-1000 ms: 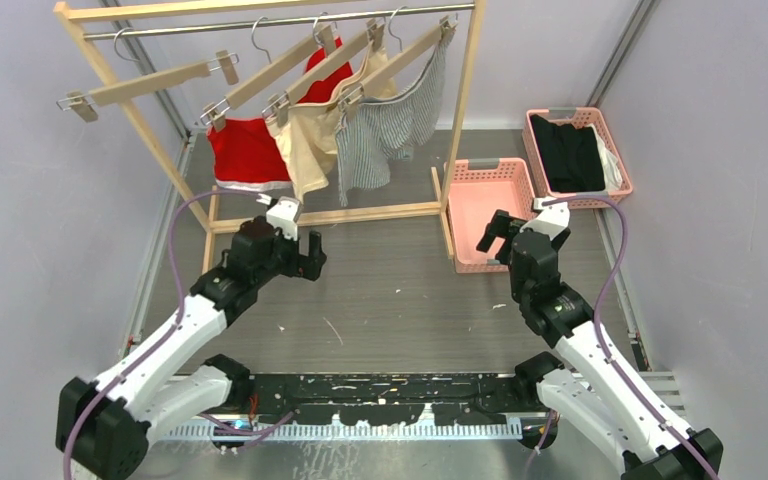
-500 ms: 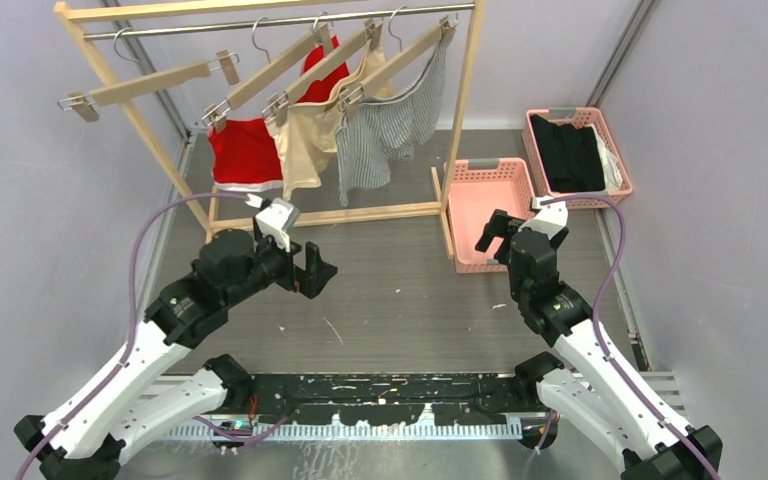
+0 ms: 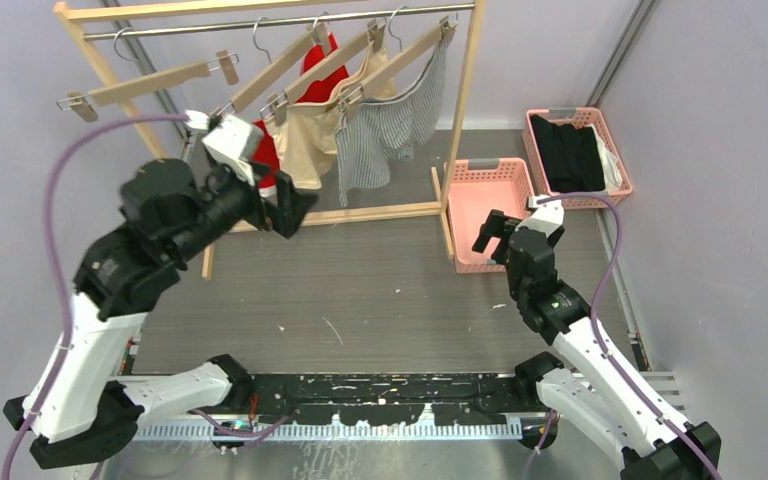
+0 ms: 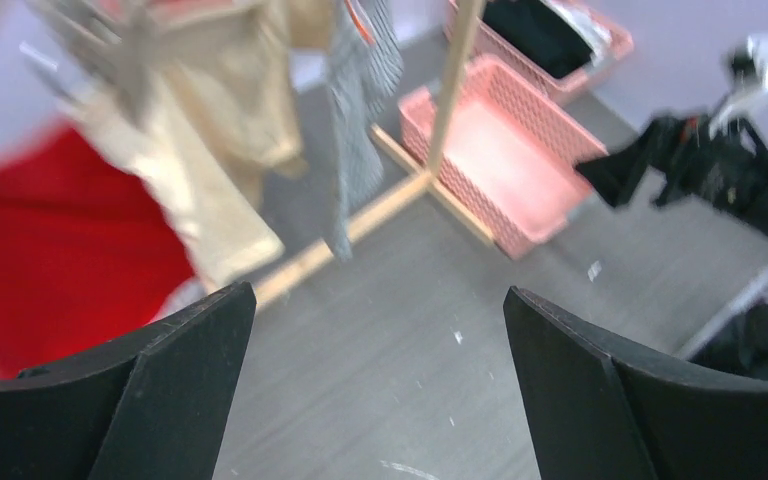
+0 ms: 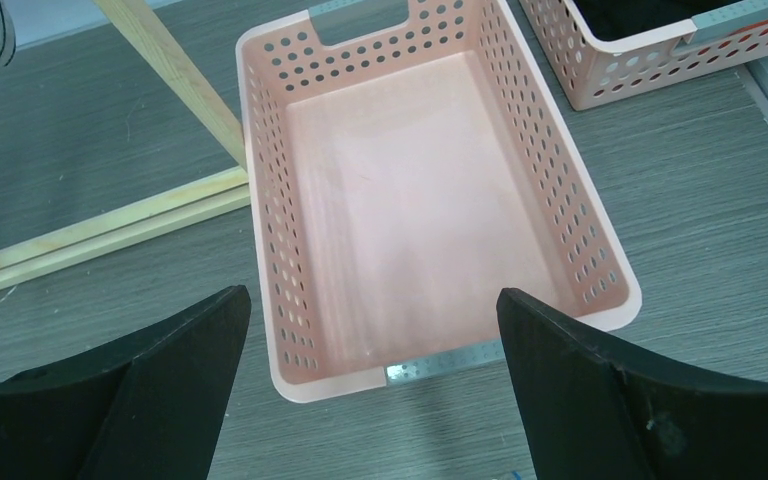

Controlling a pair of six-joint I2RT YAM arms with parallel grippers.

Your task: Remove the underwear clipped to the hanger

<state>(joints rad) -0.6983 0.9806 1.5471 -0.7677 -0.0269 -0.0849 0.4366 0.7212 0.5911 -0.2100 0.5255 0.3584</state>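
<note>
While the left gripper [image 4: 377, 300] hangs wide open and empty near the red shorts [image 4: 60, 250], the right gripper [image 5: 372, 295] gapes empty over the pink basket [image 5: 268, 230].

Your table [image 3: 390, 290] was a grey, wood-grained surface, marked with a white scratch [image 3: 332, 331] near its middle and a few pale flecks around it. The wooden rack [image 3: 360, 214] stood on it at the far left, its base rails lying flat on the boards. Just beside the rack's right foot you had a pink perforated basket [image 3: 457, 210]. A second pink basket [image 3: 533, 145] sat just beyond that one, toward the far right corner.
</note>
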